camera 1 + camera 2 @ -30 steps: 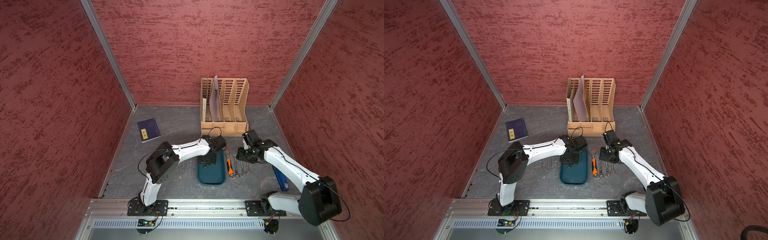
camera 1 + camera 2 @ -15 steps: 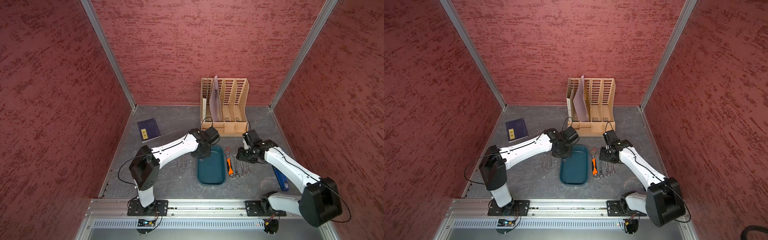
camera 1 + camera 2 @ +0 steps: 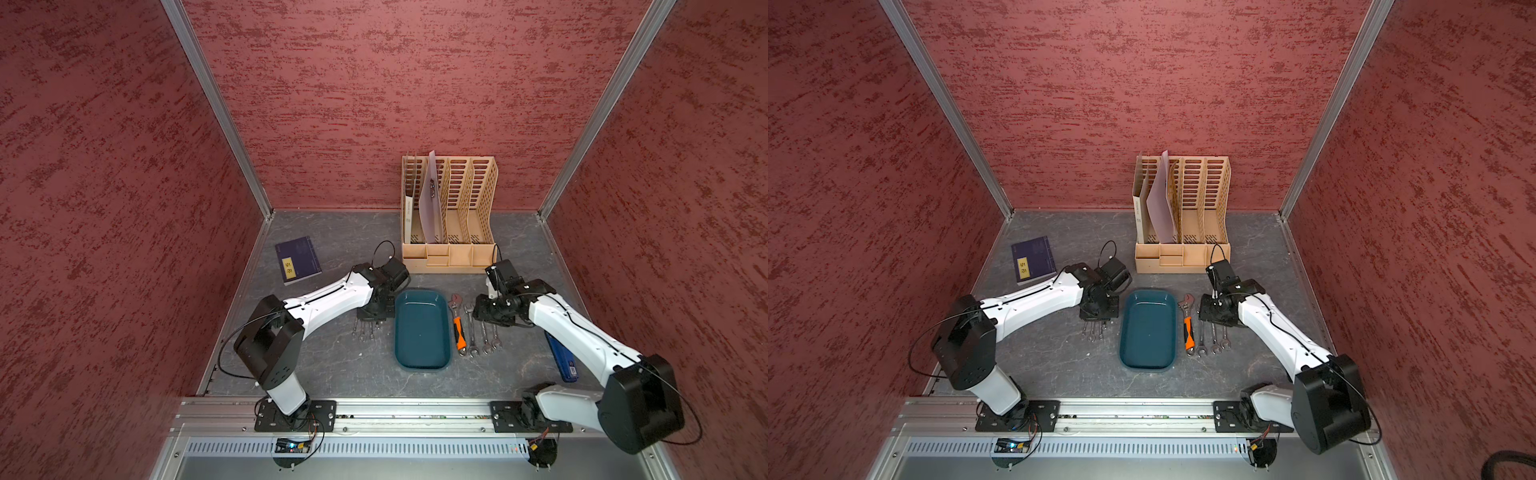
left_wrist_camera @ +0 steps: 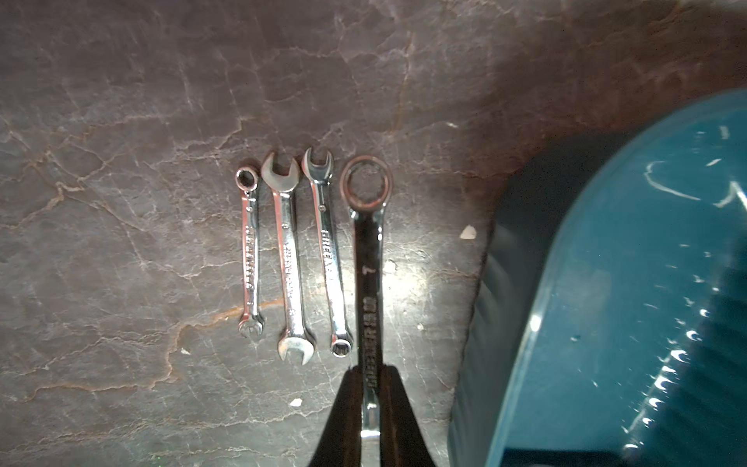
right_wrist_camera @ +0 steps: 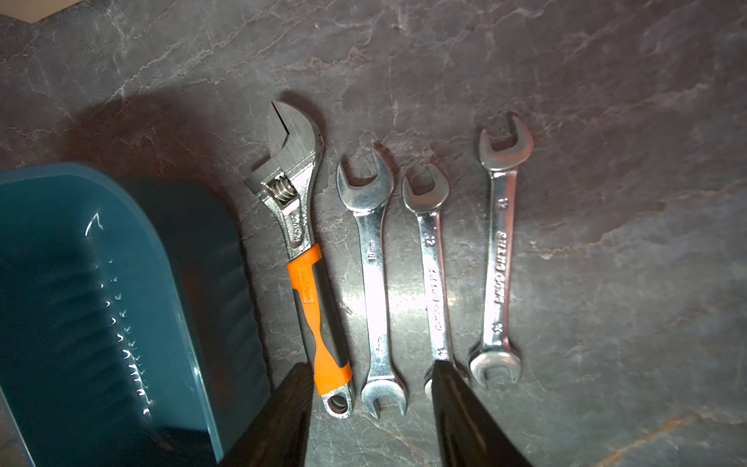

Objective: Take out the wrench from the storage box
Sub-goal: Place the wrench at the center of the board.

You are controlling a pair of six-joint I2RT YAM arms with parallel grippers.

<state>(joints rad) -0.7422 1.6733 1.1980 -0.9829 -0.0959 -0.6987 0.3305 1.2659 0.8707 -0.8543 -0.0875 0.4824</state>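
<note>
Left gripper [image 4: 370, 390] has swung out of storage box [image 4: 606, 283] and is clamped tight on wrench [image 4: 367, 250] shank. Box sits just beside hand, looks empty. Wrench lines up next to three small spanners [image 4: 289, 258], still held above table [image 4: 121, 202]. Extraction nearly done; release remains. Right gripper [image 5: 370, 378] is half-spread, holding nothing.

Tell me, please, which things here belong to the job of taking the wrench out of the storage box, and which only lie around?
Job:
- storage box
- wrench, clamped in the left gripper

Lying about:
- three small wrenches
- orange-handled adjustable wrench
- three open-end wrenches
- purple notebook
- tan file organizer
- flat blue object
</note>
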